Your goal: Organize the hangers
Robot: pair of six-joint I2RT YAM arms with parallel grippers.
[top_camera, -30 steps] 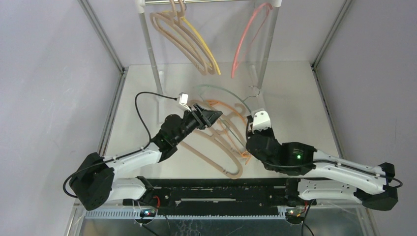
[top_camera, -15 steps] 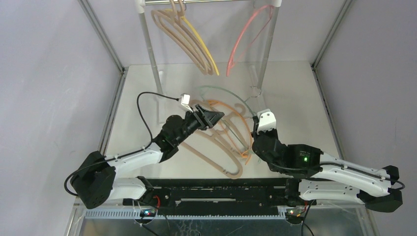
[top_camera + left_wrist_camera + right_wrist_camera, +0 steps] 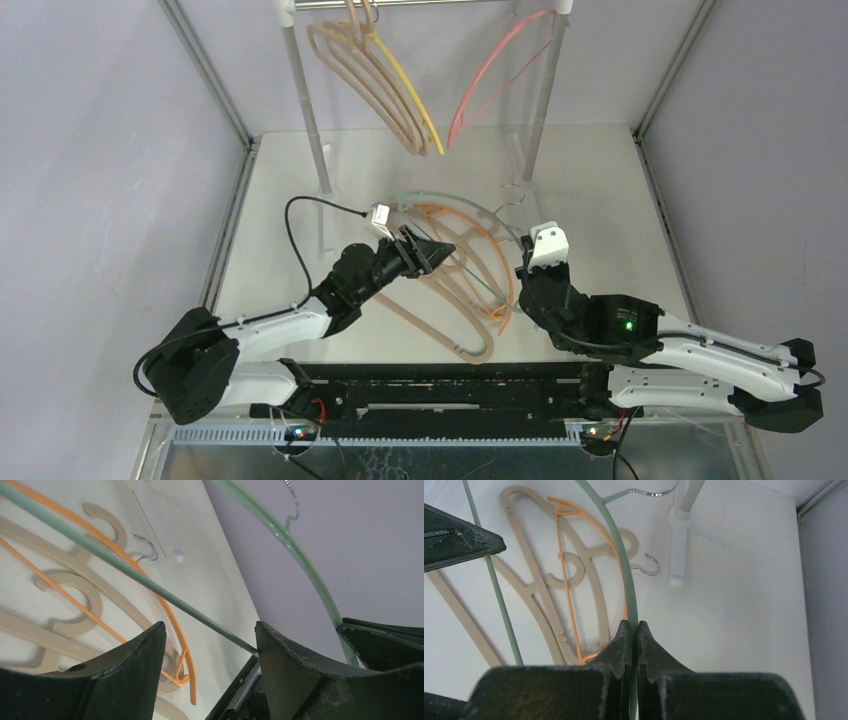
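Our right claw holds still, pinching the green hanger; left claw wide; beige hangers, orange hanger beneath remain.

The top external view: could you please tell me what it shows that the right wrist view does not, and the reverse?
Only the top external view shows the hung beige hangers, the yellow hanger and the pink hanger up on the rail's top bar. Only the right wrist view shows the right pincer shut on the green hanger. Both show the green hanger, the orange hanger and the loose beige hangers lying flat.
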